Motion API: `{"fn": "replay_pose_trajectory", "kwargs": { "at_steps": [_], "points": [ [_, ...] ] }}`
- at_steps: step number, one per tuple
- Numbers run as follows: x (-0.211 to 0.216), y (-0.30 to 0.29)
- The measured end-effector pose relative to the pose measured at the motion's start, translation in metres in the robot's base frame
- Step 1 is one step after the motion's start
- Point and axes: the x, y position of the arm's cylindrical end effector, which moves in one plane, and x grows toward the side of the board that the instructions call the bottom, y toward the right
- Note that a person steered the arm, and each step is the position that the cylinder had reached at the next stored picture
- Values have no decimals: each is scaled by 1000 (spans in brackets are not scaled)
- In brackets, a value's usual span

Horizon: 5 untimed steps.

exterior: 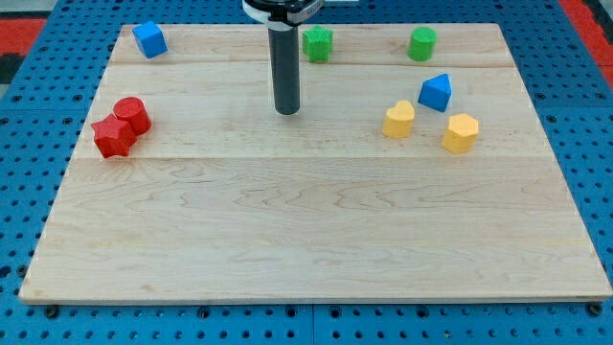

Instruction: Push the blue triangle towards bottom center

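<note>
On the view's right, a little above mid-height of the wooden surface (316, 240), you find the blue triangle (436, 93) still far from where the task wants it. Nothing of the push looks done yet: the bottom centre of the board lies well apart from the block, down and to the view's left of it. My tip (287, 111) rests on the surface near the top centre, well to the view's left of the triangle and touching no block. This arm carries no fingers at all (only a straight dark rod), so there is nothing to open, close or grip with.

By my reckoning, the whole job remains. You would need to bring the tip round to the triangle's upper right side, then drive it down and leftward. Mind the neighbours: the yellow heart-like block (399, 119) sits just beside the triangle at its lower left, right on the likely path, and the yellow hexagonal block (461, 132) lies near its lower right.

The triangle itself looks like a small solid wedge in bright blue, its point turned upward in the view, its faces clean and evenly lit. It stands apart from both yellow pieces, though the gap to the heart-like one is narrow.

Elsewhere you have a blue cube (149, 39) at top left, two green blocks (318, 44) (422, 44) along the top edge, and two red blocks (121, 127) touching at the left.
</note>
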Motion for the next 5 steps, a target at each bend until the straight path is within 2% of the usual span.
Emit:
{"fn": "replay_pose_trajectory", "kwargs": {
  "at_steps": [3, 4, 5],
  "points": [
    [-68, 170],
    [-66, 215],
    [-23, 208]
  ]
}}
